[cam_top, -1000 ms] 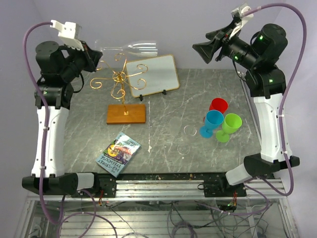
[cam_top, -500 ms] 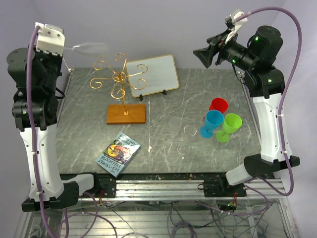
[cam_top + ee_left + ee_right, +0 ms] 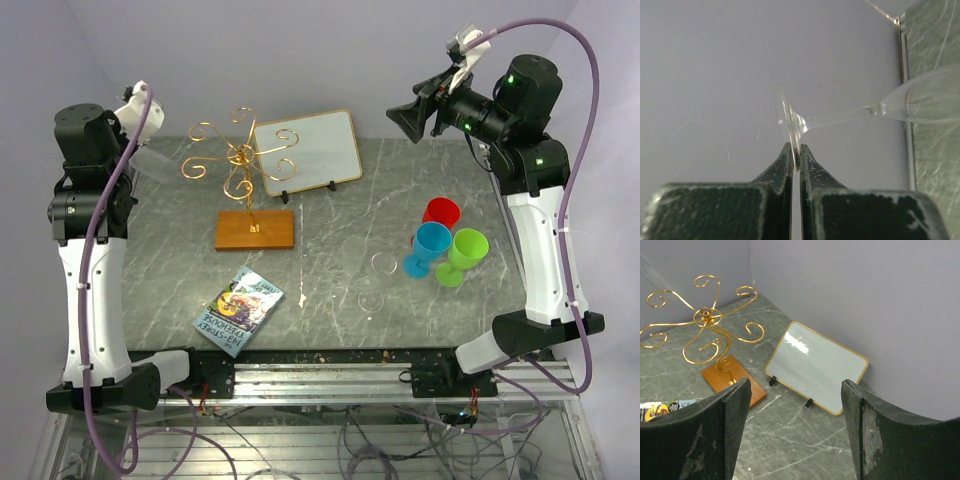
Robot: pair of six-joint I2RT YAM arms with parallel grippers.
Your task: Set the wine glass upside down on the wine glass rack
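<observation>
Marble table [image 3: 330,225]; carry step: left gripper [image 3: 795,152] clamps wine glass [image 3: 920,102] foot, right gripper [image 3: 795,390] released; next, invert onto wine glass rack [image 3: 255,230], upper left.

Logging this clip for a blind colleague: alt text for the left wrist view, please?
The left hand is shut on the foot of a clear wine glass, held sideways with its stem and bowl pointing right. Behind it is a pale wall, with grey marbled table at the right edge.
</observation>
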